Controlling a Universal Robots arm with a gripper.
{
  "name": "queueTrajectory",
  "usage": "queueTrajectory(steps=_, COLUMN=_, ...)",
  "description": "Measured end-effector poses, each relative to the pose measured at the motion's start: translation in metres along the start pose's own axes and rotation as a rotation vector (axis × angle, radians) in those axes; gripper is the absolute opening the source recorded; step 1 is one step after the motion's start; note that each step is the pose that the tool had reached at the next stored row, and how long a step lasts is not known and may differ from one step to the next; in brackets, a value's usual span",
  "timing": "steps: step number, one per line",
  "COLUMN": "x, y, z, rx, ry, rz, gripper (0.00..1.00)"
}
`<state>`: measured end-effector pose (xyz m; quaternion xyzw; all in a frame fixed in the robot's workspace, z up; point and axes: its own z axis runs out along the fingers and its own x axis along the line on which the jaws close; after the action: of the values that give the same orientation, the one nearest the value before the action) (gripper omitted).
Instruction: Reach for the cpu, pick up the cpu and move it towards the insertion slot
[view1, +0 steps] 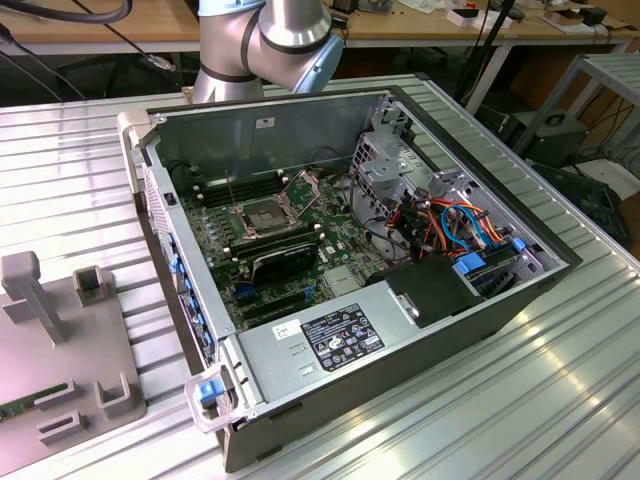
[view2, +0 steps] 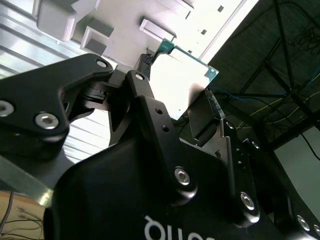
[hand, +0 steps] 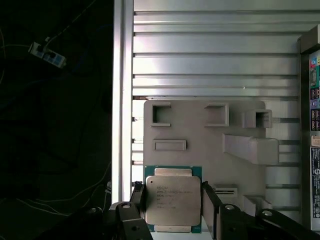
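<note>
The cpu is a pale metallic square on a green board, and my gripper is shut on it, one finger on each side. It hangs in the air well above the grey fixture plate. In the second wrist view the cpu shows bright between the black fingers. The insertion slot, a silver-framed socket with a dark centre, lies on the motherboard inside the open computer case. In the exterior view the arm rises behind the case.
The grey fixture plate lies on the ribbed aluminium table at the exterior view's left, with a green memory stick on it. Inside the case are a power supply, a drive cage and coloured cables. The table edge borders dark floor.
</note>
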<state>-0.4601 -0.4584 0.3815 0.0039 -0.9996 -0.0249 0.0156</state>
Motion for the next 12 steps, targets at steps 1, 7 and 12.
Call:
queueTrajectory(steps=1, x=0.0, y=0.0, z=0.0, rx=0.0, ry=-0.0001, rz=0.0, gripper=0.55)
queueTrajectory(steps=7, x=-0.001, y=0.0, z=-0.0001, rx=0.0, ry=-0.0002, rz=0.0, gripper=0.55)
queueTrajectory(steps=12, x=-0.007, y=-0.0001, z=-0.0003, rx=0.0001, ry=-0.0002, rz=0.0, gripper=0.55)
